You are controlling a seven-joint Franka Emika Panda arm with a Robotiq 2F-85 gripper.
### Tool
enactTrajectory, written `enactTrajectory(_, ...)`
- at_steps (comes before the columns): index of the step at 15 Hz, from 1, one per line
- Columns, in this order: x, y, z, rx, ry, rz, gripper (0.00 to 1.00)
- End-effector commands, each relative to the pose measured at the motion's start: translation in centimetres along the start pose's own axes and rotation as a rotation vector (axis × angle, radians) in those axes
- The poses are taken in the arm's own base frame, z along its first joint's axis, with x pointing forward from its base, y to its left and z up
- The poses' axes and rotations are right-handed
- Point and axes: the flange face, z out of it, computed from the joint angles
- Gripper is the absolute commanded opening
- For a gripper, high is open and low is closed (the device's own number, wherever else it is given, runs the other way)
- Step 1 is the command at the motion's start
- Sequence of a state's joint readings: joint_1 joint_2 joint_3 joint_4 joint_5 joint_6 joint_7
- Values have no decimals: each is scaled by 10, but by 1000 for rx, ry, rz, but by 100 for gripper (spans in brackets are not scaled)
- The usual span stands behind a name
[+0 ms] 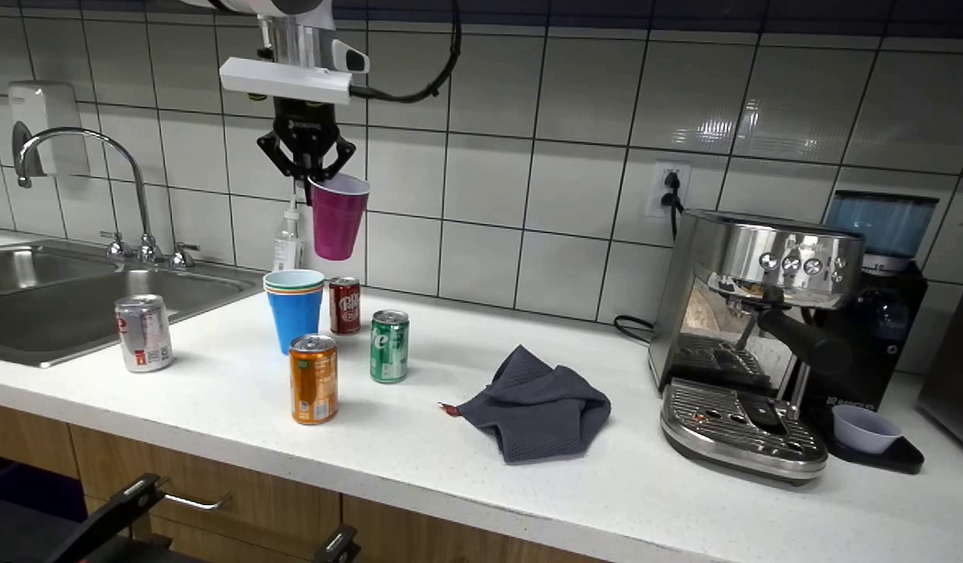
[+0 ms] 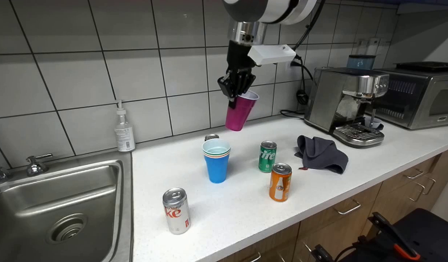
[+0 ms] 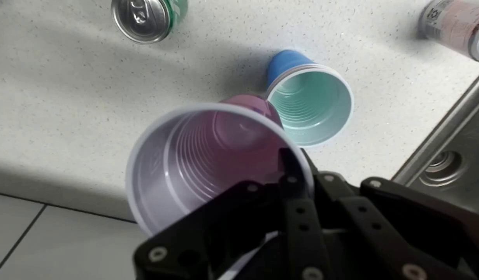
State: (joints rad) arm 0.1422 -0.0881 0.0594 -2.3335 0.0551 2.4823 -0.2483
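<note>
My gripper (image 1: 309, 192) is shut on the wall of a magenta plastic cup (image 1: 340, 225), near its rim. In the wrist view one finger reaches inside the cup (image 3: 192, 155) and the opposite finger lies outside its wall. The cup hangs tilted in the air with its pale mouth upward, seen in both exterior views. Below it on the counter stands a stack of cups (image 2: 217, 166), blue outside with a pale green inner cup on top. A dark red can (image 1: 345, 306) stands behind the stack. A green can (image 1: 389, 348) and an orange can (image 1: 314, 383) are close by.
A silver can (image 2: 177, 213) stands near the sink (image 2: 123, 203). A soap bottle (image 2: 125, 134) is at the wall. A crumpled dark grey cloth (image 1: 540, 410) lies on the counter (image 1: 450, 485), with a coffee machine (image 1: 763, 250) beyond it and a microwave (image 2: 424, 94) at the far end.
</note>
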Motion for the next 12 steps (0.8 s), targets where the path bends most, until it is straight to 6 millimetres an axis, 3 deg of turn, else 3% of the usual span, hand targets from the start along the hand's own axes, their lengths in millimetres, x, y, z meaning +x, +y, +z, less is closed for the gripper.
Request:
enactTrajectory(1,17,-5,-3,48,-19,-92,1)
enactTrajectory(12,31,-30,7,136,-35,-376,1)
